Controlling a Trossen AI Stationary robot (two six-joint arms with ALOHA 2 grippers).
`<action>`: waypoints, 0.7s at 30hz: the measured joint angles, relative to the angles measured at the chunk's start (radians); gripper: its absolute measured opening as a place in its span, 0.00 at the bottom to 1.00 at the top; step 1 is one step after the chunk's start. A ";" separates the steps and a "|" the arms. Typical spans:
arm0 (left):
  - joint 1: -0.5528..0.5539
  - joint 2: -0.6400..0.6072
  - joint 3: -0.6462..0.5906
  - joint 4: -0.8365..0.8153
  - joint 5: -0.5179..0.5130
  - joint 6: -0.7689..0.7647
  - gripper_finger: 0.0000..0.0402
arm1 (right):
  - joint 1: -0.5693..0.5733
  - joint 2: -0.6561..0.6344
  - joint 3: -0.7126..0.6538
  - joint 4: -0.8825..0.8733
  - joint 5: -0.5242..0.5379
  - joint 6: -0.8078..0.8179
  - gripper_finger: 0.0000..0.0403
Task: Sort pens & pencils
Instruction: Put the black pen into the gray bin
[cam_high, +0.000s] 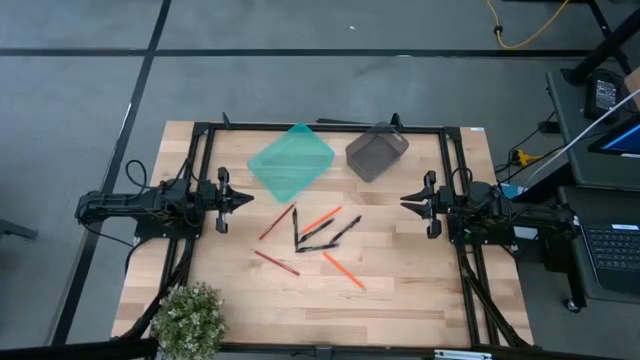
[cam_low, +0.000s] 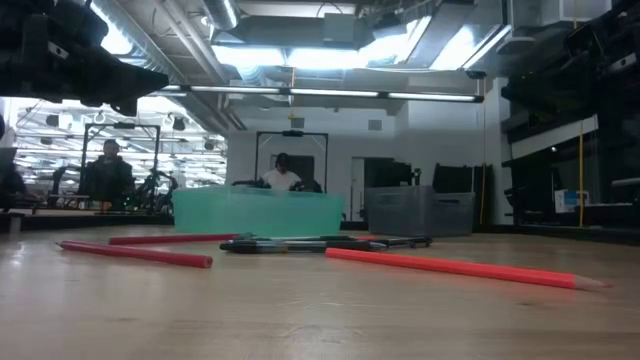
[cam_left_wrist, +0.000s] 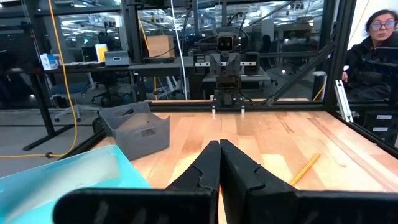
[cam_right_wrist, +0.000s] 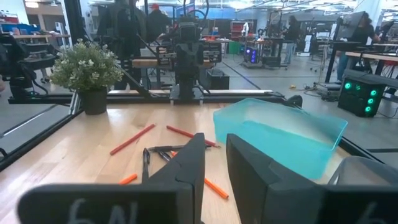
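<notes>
From above, the left hand and the right hand face each other across the bench, with the pens and the pencils scattered between them. The pile lies ahead of both hands, slightly toward the bench's near edge, and neither hand touches anything. The left hand looks a little nearer the darker red pencil, the right hand nearer the black pen angled toward it. Most sticks lie diagonally, so a wrist turn will probably be needed. The teal bin sits ahead of the left hand toward the far edge, the grey bin likewise for the right hand.

At bench level, the pencils and the pens all lie flat, with both bins behind them; the left hand shows at the upper left.

In the left wrist view, the left hand has its fingers pressed together, holding nothing. One orange pencil lies ahead and off to one side.

In the right wrist view, the right hand shows a narrow gap between its fingers and holds nothing. The pens and the pencils lie just beyond its fingertips, and the teal bin stands beside them.
</notes>
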 joint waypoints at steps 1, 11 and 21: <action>0.000 0.000 0.000 0.000 0.000 0.000 0.00 | 0.000 0.000 0.000 -0.002 0.000 0.000 0.17; 0.000 0.000 0.000 -0.011 0.000 -0.027 0.00 | 0.000 0.000 0.000 -0.003 0.000 -0.052 0.17; 0.000 0.000 0.000 -0.012 0.000 -0.026 0.00 | 0.000 0.009 0.000 -0.003 0.000 -0.026 0.17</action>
